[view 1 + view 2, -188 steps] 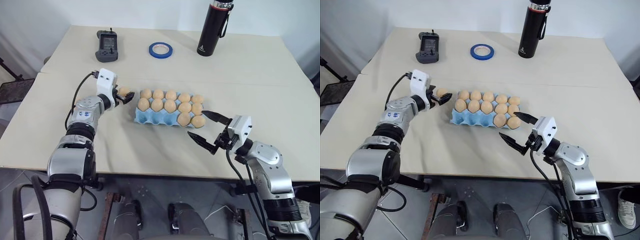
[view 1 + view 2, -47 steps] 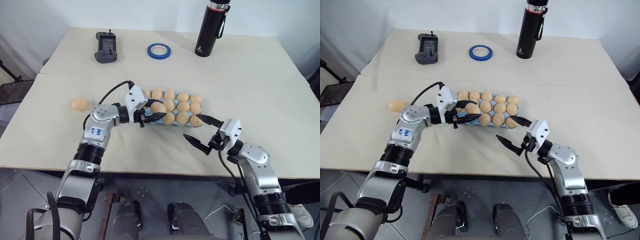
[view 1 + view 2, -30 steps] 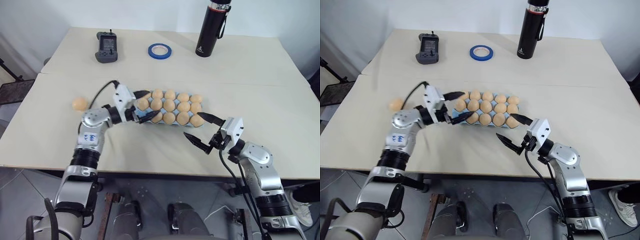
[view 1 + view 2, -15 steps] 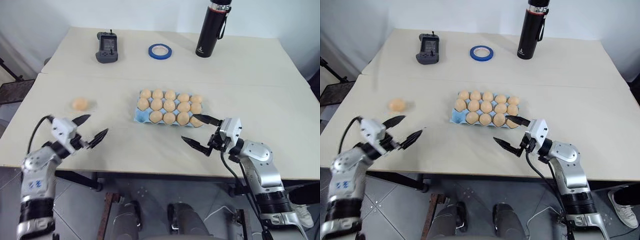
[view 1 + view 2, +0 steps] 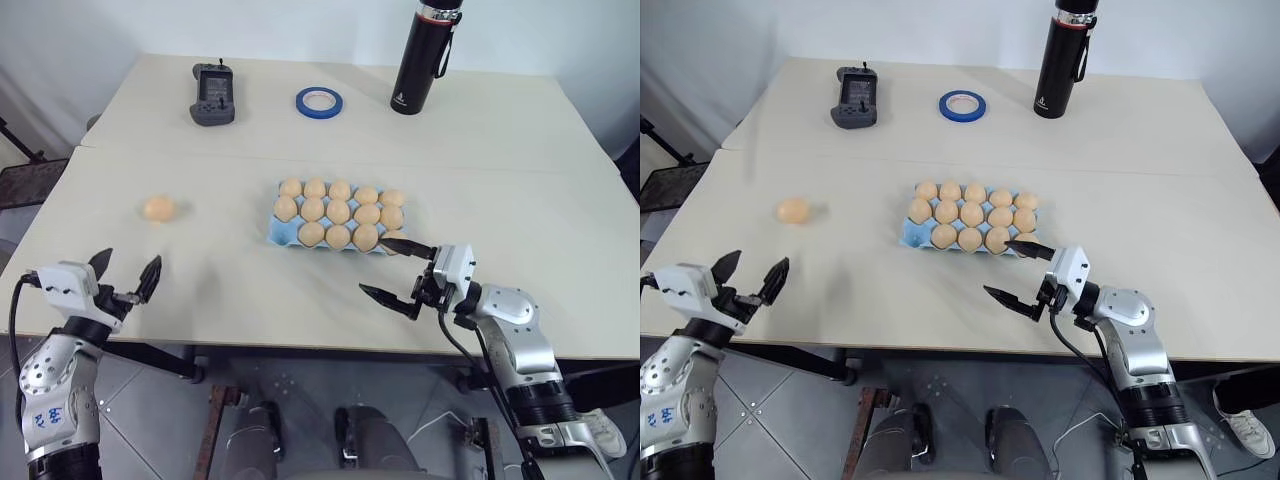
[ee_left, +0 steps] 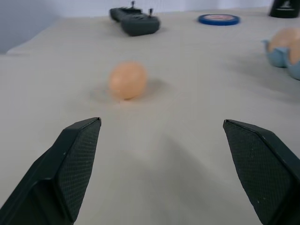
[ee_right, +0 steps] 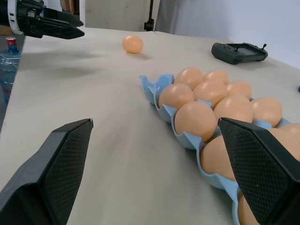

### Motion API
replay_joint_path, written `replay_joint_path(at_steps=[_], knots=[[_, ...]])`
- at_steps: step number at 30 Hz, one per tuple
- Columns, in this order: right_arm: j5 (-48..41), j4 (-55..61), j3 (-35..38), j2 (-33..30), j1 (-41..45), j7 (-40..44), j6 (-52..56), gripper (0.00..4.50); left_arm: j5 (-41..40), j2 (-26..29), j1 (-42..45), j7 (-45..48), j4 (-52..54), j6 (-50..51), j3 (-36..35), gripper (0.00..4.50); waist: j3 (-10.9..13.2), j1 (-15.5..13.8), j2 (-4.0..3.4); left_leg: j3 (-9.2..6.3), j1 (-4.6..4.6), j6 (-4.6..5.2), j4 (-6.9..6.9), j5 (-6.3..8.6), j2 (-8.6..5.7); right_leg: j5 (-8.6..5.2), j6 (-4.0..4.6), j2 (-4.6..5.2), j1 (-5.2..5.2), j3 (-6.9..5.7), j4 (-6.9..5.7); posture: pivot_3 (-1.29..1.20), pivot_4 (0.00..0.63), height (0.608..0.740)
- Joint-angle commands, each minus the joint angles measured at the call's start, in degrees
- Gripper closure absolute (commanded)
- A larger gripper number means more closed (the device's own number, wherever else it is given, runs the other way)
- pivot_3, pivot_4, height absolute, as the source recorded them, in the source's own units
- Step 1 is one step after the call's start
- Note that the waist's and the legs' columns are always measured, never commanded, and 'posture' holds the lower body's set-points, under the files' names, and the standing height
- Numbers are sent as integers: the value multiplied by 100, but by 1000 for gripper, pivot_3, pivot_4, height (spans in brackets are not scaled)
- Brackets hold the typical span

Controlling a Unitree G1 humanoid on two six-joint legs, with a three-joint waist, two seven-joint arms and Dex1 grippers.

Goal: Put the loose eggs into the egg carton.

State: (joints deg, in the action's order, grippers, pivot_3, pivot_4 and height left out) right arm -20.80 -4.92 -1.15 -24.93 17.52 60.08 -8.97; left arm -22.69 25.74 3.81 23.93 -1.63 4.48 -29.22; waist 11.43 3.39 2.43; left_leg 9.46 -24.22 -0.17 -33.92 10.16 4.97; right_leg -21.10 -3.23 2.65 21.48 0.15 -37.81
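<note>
One loose egg (image 5: 158, 208) lies on the table left of the egg carton (image 5: 281, 238), a light blue tray holding several eggs. My left gripper (image 5: 131, 258) hovers open and empty over the table's front left edge, and the loose egg (image 6: 127, 80) lies ahead of it, a good way off. My right gripper (image 5: 374, 264) is open and empty just off the carton's front right corner (image 7: 151, 89), one finger close to the nearest eggs. In the right wrist view the loose egg (image 7: 132, 43) and the left gripper (image 7: 47, 23) show beyond the carton.
A black bottle (image 5: 418, 55), a blue tape ring (image 5: 320, 99) and a black controller (image 5: 211, 93) stand along the far side of the table. A seam crosses the tabletop behind the carton. Bare table lies between the loose egg and the carton.
My left gripper has pulled back from the carton's left end to the table's front left edge, empty and open. The carton holds more eggs than in the earliest frame. The right gripper has hardly moved.
</note>
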Motion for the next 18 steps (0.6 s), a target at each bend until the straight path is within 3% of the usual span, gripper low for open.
replay_joint_path(at_steps=[1,9,16,18], knots=[[-137,59,86,2,226,-22,98,0,106,199,1048,-447,-694,86,30,97,0,-34,0,-9,-1,-1,-3,-7,-1,2,2,0,0,-9,-1,0,150,740],[-90,-49,31,113,342,-31,66,0,895,566,3168,-475,-3529,-355,722,97,-4,-23,8,5,-9,4,0,-8,-9,9,-7,-3,2,-4,6,0,150,740],[-79,4,32,205,321,-144,36,0,1184,758,4010,-117,-5063,-527,1110,97,-4,-3,9,24,-8,-17,-1,-32,5,6,-11,-25,15,10,2,0,150,740],[-75,50,31,210,285,-179,48,0,1293,825,4085,-133,-5297,-578,1209,446,-4,-6,9,24,-8,-29,-3,-25,5,6,-11,-25,17,11,0,0,150,740]])
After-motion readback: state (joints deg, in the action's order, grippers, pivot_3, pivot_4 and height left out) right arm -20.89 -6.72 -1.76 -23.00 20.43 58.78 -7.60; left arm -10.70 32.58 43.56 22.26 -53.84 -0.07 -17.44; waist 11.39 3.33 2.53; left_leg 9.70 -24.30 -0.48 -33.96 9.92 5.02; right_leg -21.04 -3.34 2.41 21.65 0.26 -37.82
